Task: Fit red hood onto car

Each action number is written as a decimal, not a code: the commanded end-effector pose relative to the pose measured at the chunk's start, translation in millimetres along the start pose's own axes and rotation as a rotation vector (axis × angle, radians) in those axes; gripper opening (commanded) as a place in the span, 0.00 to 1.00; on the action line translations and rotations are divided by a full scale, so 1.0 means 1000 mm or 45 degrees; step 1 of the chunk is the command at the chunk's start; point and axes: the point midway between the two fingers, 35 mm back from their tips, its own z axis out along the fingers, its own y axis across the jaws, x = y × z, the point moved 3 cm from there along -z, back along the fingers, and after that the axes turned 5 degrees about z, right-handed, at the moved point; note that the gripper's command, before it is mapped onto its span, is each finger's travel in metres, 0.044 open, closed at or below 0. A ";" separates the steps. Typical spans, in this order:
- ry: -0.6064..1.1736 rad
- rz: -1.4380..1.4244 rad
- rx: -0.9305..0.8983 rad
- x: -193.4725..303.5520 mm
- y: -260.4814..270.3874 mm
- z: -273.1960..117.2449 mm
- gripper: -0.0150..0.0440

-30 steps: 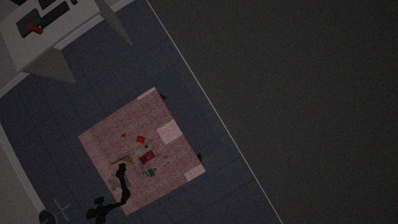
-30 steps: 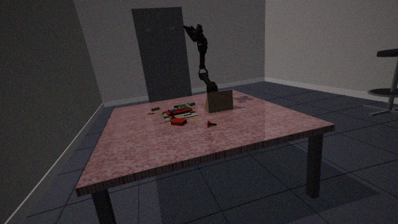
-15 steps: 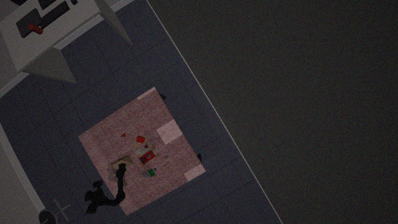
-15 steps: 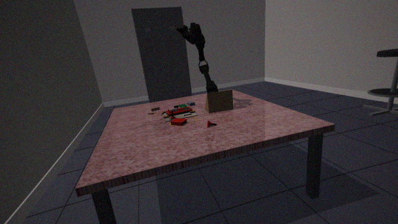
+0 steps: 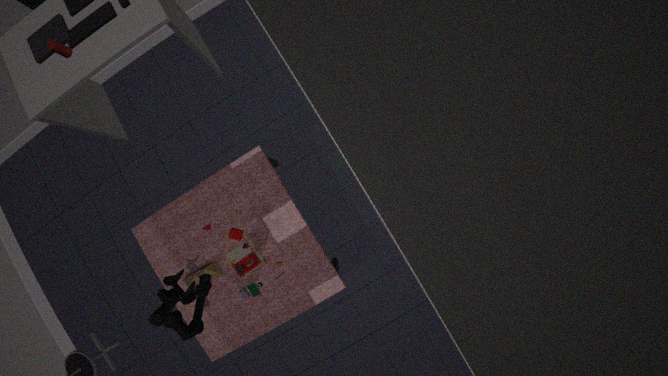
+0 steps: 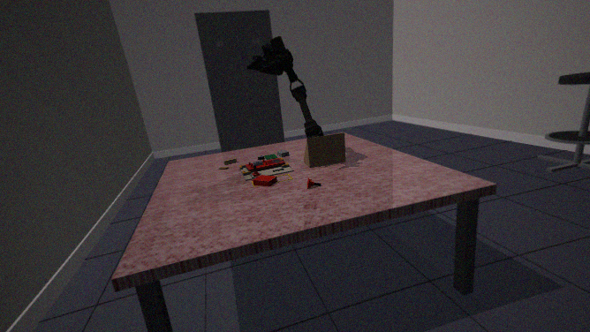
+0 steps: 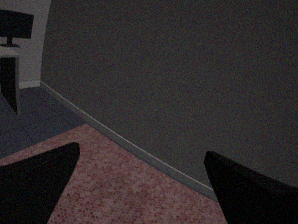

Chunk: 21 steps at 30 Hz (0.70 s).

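The red hood [image 5: 236, 234] [image 6: 265, 180] lies on the table beside the jig, at the end toward the exterior camera. The red car chassis [image 5: 256, 258] [image 6: 266, 166] sits in its jig, with a small grey engine block [image 5: 249, 262] on its deck. The pegs and the hood's holes are too small to make out. My gripper [image 5: 188, 278] [image 6: 253, 63] [image 7: 143, 155] is open and empty, high above the table on the arm's side, well away from the hood and chassis. Neither hood nor chassis shows in the wrist view.
A tan upright block [image 5: 210, 271] [image 6: 327, 150] stands beside the arm's base. A small red piece with a dark stem [image 5: 207, 227] [image 6: 312, 183] lies apart from the hood. A green part [image 5: 254, 289] [image 6: 270, 156] lies beyond the chassis, and small yellowish pieces [image 5: 279, 275] [image 6: 230, 162] lie nearby.
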 end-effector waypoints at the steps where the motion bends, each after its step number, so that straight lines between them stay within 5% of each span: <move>1: 0.150 0.161 -0.030 0.020 0.016 0.034 1.00; 21: 1.090 1.093 0.321 0.196 0.083 0.166 1.00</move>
